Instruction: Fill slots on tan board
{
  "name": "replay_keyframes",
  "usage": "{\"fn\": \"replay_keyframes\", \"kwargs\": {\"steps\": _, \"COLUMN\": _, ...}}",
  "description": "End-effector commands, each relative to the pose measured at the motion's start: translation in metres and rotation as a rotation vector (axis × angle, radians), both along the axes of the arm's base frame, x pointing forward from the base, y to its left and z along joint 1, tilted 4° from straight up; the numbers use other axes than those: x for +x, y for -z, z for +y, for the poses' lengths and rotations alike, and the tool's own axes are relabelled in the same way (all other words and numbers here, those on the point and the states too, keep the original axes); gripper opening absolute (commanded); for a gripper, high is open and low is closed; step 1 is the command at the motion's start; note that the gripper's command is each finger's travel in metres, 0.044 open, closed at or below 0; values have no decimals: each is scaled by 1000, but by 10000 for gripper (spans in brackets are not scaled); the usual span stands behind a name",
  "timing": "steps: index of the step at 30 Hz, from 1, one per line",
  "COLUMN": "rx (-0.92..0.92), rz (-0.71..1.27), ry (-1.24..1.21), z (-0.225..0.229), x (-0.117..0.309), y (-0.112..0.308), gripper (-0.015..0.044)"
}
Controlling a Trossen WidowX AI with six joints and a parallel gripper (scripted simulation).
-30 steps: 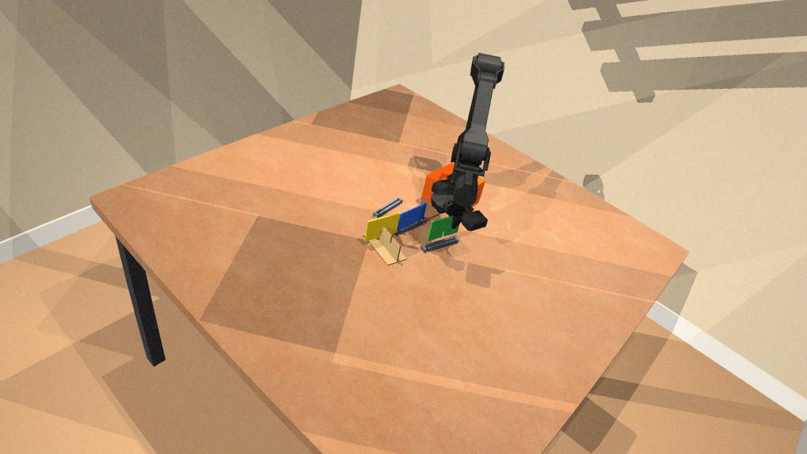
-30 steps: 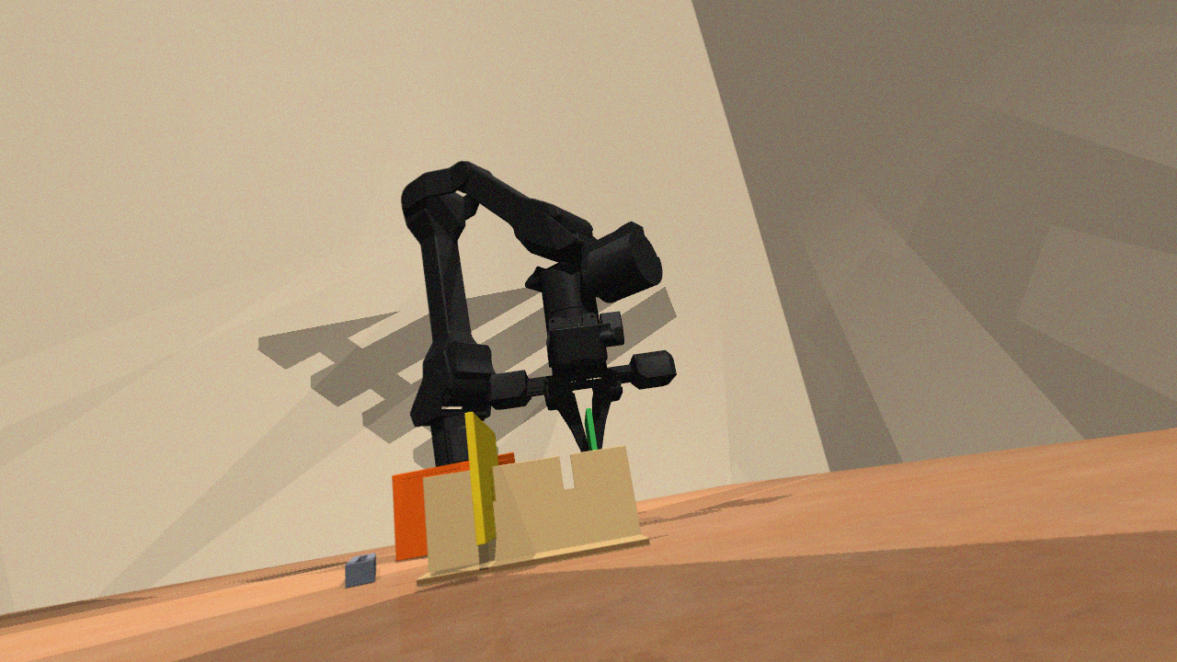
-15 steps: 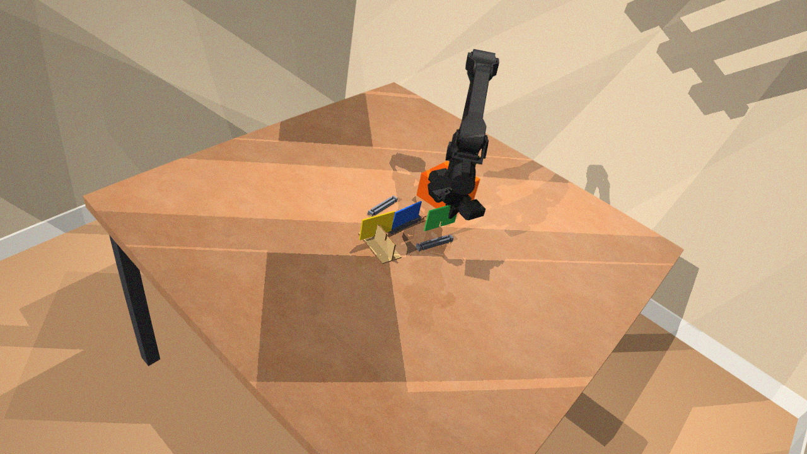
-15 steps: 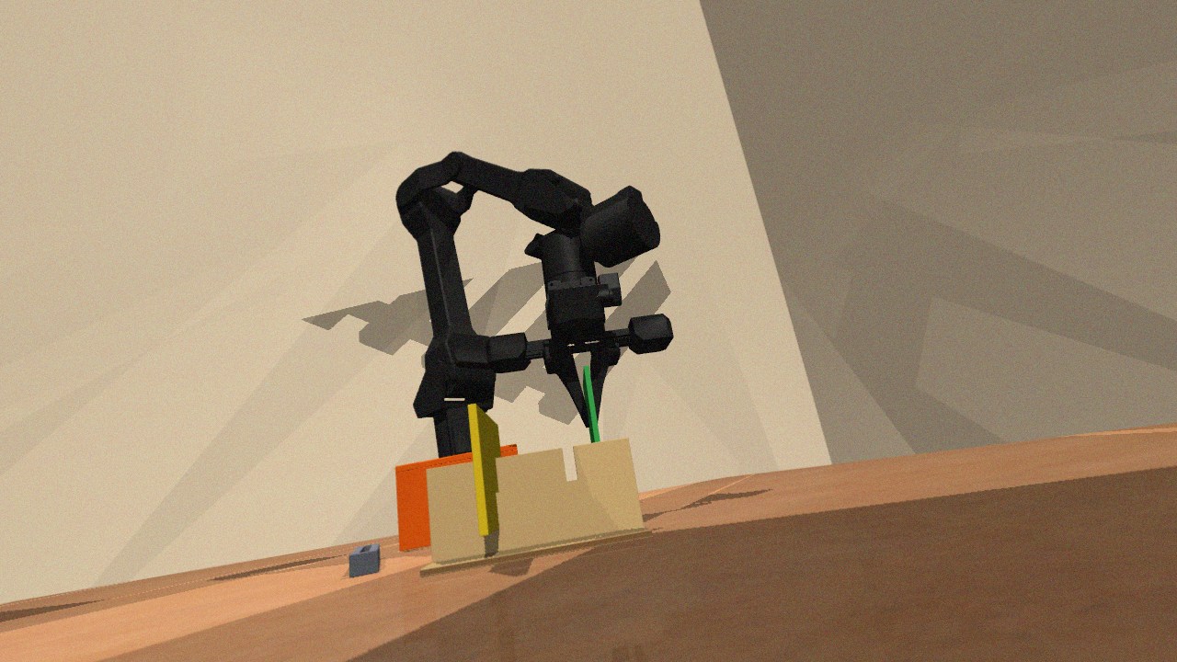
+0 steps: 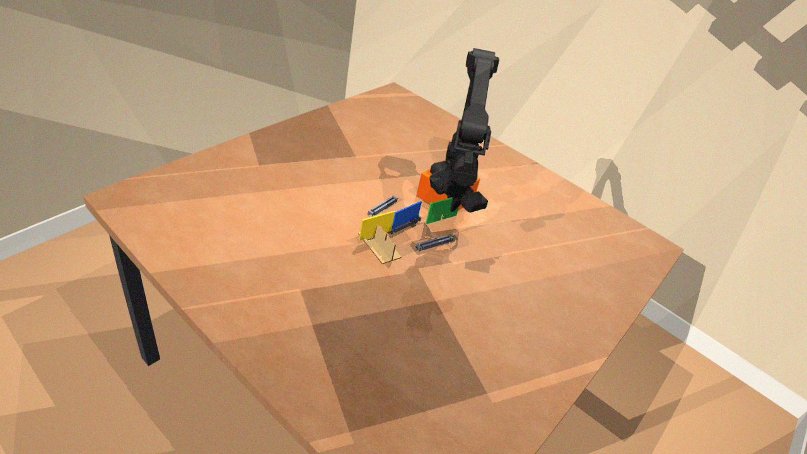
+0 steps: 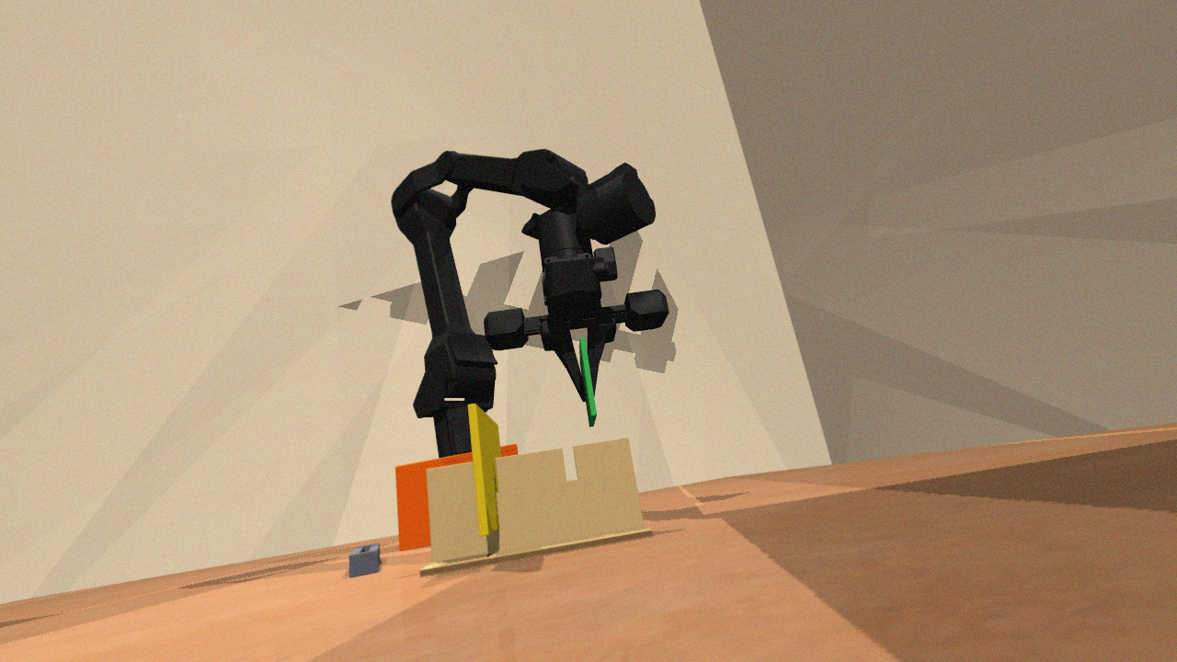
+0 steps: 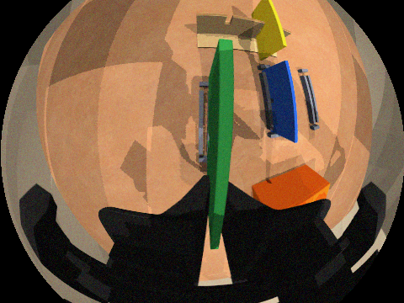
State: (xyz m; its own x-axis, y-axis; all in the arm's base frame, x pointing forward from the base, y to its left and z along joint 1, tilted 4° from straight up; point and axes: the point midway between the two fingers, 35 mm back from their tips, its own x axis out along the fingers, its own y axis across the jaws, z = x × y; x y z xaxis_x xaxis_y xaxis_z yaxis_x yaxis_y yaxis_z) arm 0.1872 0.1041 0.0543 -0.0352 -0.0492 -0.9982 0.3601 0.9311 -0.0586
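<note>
Your hand (image 5: 454, 207) (image 6: 588, 398) (image 7: 211, 181) is closed to a narrow gap, gripping the green board (image 5: 440, 210) (image 6: 588, 381) (image 7: 221, 122), which you have upright, notch down, above its holder (image 5: 435, 243) (image 7: 202, 122). The blue board (image 5: 406, 215) (image 7: 281, 101) stands in another holder (image 5: 407, 227) (image 7: 266, 101); the yellow (image 5: 376, 225) (image 6: 485, 469) (image 7: 270, 30) crosses the tan board (image 5: 386, 243) (image 6: 534, 502) (image 7: 210, 26), whose other visible slot is open.

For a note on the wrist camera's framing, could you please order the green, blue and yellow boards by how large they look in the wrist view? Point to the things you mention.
1. Green board (image 5: 440, 210) (image 6: 588, 382) (image 7: 220, 126), held nearest that camera
2. Blue board (image 5: 406, 215) (image 7: 280, 101)
3. Yellow board (image 5: 376, 226) (image 6: 483, 469) (image 7: 269, 31), cut off by the picture's top edge
</note>
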Motion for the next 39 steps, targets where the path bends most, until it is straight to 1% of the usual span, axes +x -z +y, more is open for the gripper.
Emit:
{"fn": "replay_keyframes", "kwargs": {"steps": 1, "rx": 6, "rz": -13, "ry": 5, "z": 0, "x": 5, "y": -4, "gripper": 0}}
{"fn": "replay_keyframes", "kwargs": {"steps": 39, "rx": 4, "rz": -20, "ry": -16, "z": -38, "x": 86, "y": -10, "gripper": 0}}
